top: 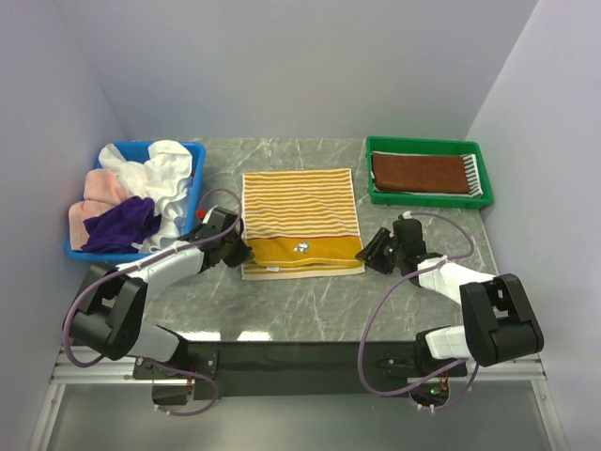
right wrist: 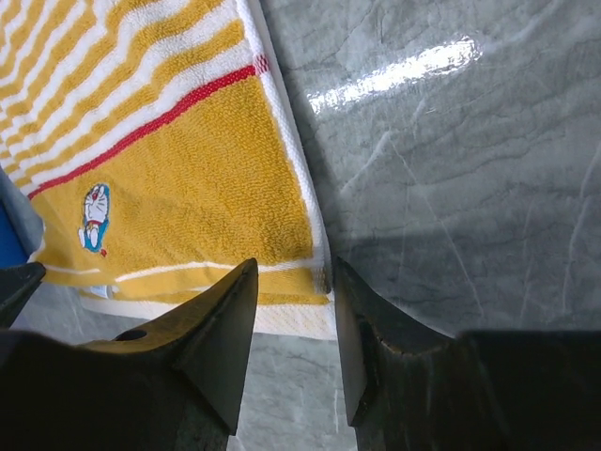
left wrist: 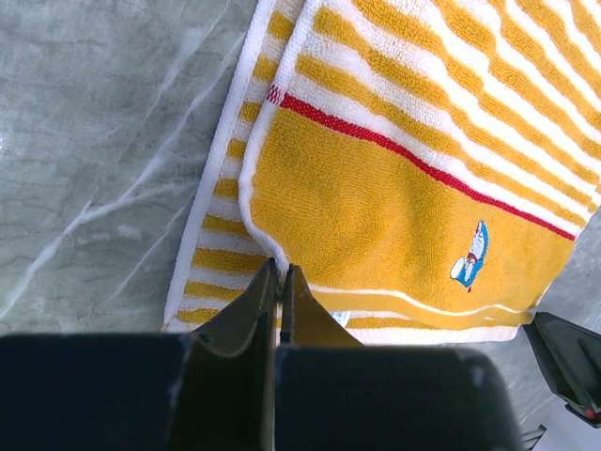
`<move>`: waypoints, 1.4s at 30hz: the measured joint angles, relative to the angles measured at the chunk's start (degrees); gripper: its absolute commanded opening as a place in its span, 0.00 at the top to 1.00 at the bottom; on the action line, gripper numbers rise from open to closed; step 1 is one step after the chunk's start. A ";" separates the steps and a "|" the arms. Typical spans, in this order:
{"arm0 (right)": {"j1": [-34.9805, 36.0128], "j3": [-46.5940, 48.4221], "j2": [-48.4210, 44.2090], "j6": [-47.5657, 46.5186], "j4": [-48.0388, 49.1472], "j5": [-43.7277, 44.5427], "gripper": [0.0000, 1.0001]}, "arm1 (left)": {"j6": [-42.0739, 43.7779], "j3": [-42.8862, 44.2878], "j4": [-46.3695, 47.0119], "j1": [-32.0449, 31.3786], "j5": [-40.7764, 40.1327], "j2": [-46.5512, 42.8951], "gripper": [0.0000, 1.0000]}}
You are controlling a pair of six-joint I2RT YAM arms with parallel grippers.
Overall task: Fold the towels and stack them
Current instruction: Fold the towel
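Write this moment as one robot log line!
yellow striped towel: flat on table | left pincer: shut on near-left corner | right pincer: open, astride near-right corner

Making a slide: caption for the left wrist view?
Left gripper shut on near edge of yellow-and-white striped terry towel lying on grey marble tabletop.

L gripper [left wrist: 279, 274] pinched shut, angled low; R gripper [right wrist: 295, 282] jaws part-open, angled low too.

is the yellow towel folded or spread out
Folded: the yellow towel lies doubled, a striped lower layer peeking out past its top layer's edge.
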 measured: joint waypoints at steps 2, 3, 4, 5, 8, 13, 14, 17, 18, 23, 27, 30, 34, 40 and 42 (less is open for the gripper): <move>0.13 0.24 -0.07 -0.02 -0.33 -0.09 0.55 | 0.00 0.00 -0.02 0.00 0.00 0.00 0.99; 0.20 0.31 -0.09 -0.04 -0.33 -0.13 0.55 | 0.02 0.00 -0.02 0.00 -0.02 0.00 0.99; 0.31 0.35 -0.15 -0.04 -0.37 -0.15 0.55 | 0.02 0.00 0.00 0.00 -0.02 0.00 0.99; 0.37 0.37 -0.24 -0.09 -0.42 -0.17 0.55 | 0.02 0.00 -0.02 0.00 -0.02 0.00 0.99; 0.55 0.59 -0.59 -0.22 -1.14 -0.17 0.55 | 0.04 0.00 -0.02 0.00 -0.04 0.00 0.99; 0.79 2.19 -1.09 -0.66 -3.13 0.02 0.55 | 0.15 0.00 -0.02 0.00 -0.04 0.00 0.99; 0.81 2.34 -1.25 -0.76 -3.28 0.11 0.55 | 0.17 0.00 -0.02 0.00 -0.04 0.00 0.99; 1.01 3.04 -1.62 -1.20 -3.96 0.59 0.55 | 0.20 0.00 -0.02 0.00 -0.04 0.00 0.99; 1.01 3.26 -1.64 -1.38 -4.15 0.74 0.55 | 0.17 0.00 -0.02 0.00 -0.04 0.00 0.99; 1.01 4.11 -1.62 -1.95 -5.14 1.40 0.55 | 0.20 0.00 -0.02 0.00 -0.07 0.00 0.99; 1.01 4.11 -0.68 -1.97 -5.25 1.44 0.62 | 0.22 0.00 -0.04 0.00 -0.22 0.00 0.99; 1.01 4.11 0.33 -1.92 -5.03 1.40 0.65 | 0.22 0.00 -0.04 0.00 -0.44 0.00 0.99; 1.01 4.11 1.62 -1.90 -4.37 0.98 0.68 | 0.22 0.00 -0.04 0.00 -0.63 0.00 0.99; 1.01 4.11 3.06 -1.66 -3.67 0.72 0.68 | 0.22 0.00 -0.07 0.00 -0.87 0.00 0.99; 1.01 4.07 3.50 -1.66 -3.52 0.72 0.76 | 0.22 0.00 -0.07 0.00 -1.05 0.00 0.99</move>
